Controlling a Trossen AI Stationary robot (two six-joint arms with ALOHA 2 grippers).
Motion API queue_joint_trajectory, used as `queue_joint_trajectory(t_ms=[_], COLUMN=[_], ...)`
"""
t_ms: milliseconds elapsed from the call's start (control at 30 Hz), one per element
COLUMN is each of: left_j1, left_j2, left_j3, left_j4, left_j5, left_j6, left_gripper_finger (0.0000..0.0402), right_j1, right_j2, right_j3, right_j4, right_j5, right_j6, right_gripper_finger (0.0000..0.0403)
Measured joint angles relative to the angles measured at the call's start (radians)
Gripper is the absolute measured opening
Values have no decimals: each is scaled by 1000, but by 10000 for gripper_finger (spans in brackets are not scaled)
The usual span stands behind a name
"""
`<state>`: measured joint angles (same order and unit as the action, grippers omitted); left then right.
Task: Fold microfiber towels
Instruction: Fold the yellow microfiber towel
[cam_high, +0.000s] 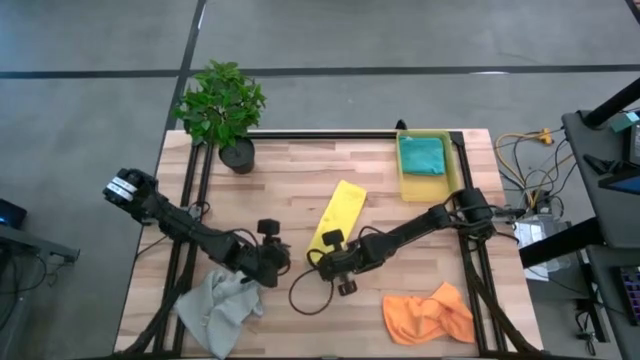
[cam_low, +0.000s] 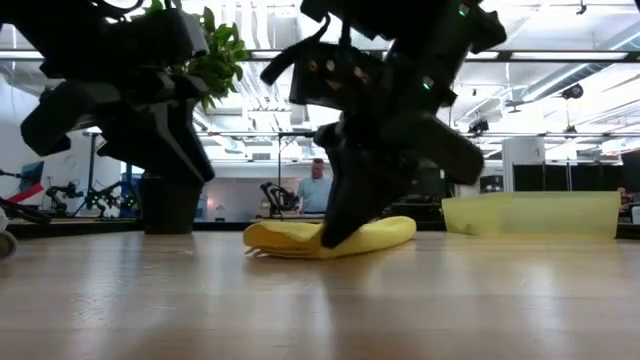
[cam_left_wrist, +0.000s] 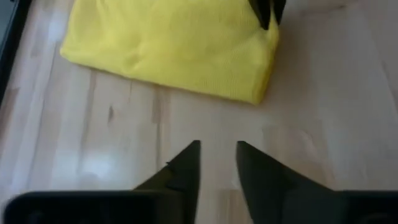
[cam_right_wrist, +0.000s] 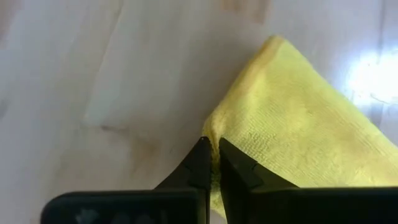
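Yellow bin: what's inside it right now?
The yellow bin holds a folded teal towel at its far end; the near end shows bare bin floor. Anything beneath that towel is covered. In the low view the bin's wall hides the contents.

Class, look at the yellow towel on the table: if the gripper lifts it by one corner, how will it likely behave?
The yellow towel will probably droop: it is soft cloth, lying folded with rounded edges. It looks light, since the right gripper pinches just a corner edge. It likely won't slip readily; its nubby weave should give the fingers purchase, though the fold may fall open.
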<state>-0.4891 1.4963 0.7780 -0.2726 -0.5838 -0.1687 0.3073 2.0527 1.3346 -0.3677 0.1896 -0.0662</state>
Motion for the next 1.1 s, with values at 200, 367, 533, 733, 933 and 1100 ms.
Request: queue_joint_trajectory(t_ms=[200, 367, 533, 733, 933, 1100], left_j1=[16, 18, 18, 25, 45, 51], left_j2=[9, 43, 81, 102, 124, 131], left_j3=[0, 0, 0, -6, -71, -98], left_j4=[36, 62, 153, 245, 424, 502], left_j5=[4, 11, 51, 60, 131, 122], left_j6=[75, 76, 77, 58, -8, -8], left_gripper_finger=[196, 246, 262, 263, 263, 259], right_j1=[-26, -40, -54, -53, -53, -53], right_j2=[-40, -77, -102, -111, -121, -130], right_j3=[0, -2, -3, -4, -2, -2], right_j4=[4, 8, 13, 13, 15, 16], right_j5=[-14, -14, -14, -14, -11, -7], right_j6=[40, 85, 138, 189, 209, 221], right_gripper_finger=[12, 12, 12, 11, 11, 11])
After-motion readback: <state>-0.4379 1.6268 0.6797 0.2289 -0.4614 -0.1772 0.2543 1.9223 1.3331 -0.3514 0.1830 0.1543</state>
